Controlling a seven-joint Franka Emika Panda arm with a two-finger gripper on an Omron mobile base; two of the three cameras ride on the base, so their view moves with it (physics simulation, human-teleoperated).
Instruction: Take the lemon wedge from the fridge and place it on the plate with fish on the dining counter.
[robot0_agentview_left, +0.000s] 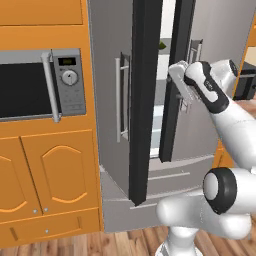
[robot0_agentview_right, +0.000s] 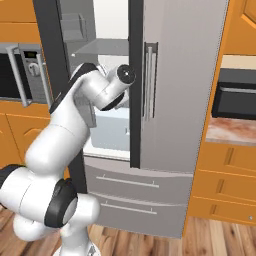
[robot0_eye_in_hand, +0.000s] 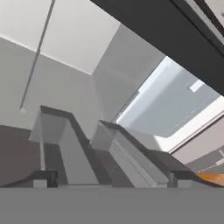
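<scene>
The fridge stands with its left door swung partly out and its right door shut. My gripper reaches into the gap between the doors at mid height. In the hand view my gripper is open with nothing between its fingertips, and it faces grey door bins and a pale shelf. A small green speck sits high in the gap, too small to tell whether it is the lemon wedge. The plate, the fish and the dining counter are out of view.
A grey microwave sits in orange cabinets left of the fridge. The open door's dark edge stands close to my forearm. Two lower drawers are shut. To the right are a marbled worktop and a black appliance.
</scene>
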